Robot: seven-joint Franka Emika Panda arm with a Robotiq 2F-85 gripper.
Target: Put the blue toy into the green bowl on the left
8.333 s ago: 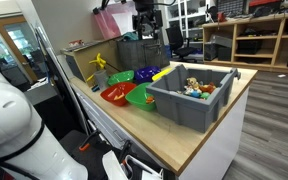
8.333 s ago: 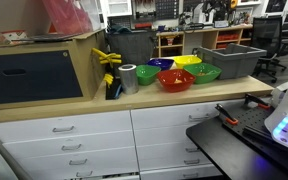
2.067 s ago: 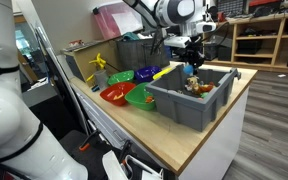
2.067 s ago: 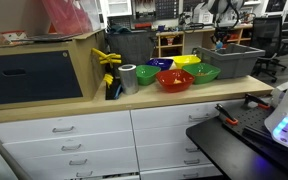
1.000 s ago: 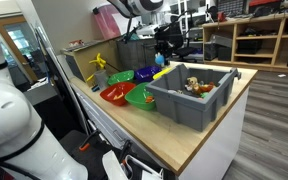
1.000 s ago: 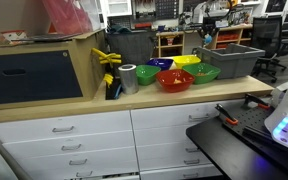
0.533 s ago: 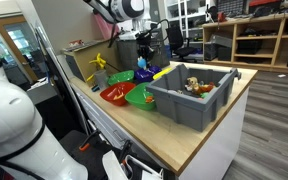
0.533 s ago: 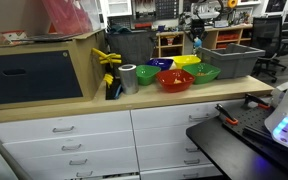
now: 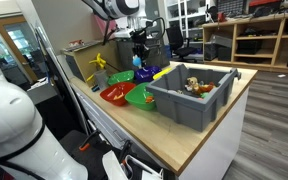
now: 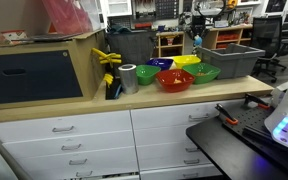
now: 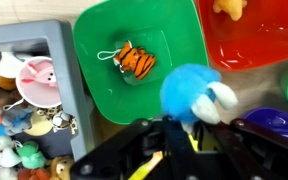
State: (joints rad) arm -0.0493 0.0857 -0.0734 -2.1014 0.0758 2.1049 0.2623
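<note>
My gripper [image 11: 184, 128] is shut on the blue toy [image 11: 191, 92], a fluffy blue plush with a white part. It hangs in the air above the row of bowls, and both exterior views show the gripper [image 9: 138, 54] [image 10: 197, 36] there. One green bowl [image 11: 134, 60] lies beside the grey bin and holds a small tiger toy [image 11: 132, 60]; the exterior views show this bowl [image 9: 142, 96] [image 10: 205, 72] too. The other green bowl [image 9: 119, 76] [image 10: 146, 73] sits at the far end of the row. In the wrist view the blue toy sits past the first green bowl's rim, beside the red bowl [image 11: 249, 35].
A grey bin [image 9: 189, 97] [image 11: 24, 100] full of small toys stands next to the bowls. A red bowl [image 9: 114, 93], a blue bowl [image 10: 162, 64] and a yellow bowl [image 10: 187, 61] fill the row. A metal can [image 10: 128, 77] and a yellow clamp [image 10: 108, 62] stand beyond.
The gripper has carried the blue toy away from above the grey bin and over the bowls. Over the last half second it shifted only slightly further.
</note>
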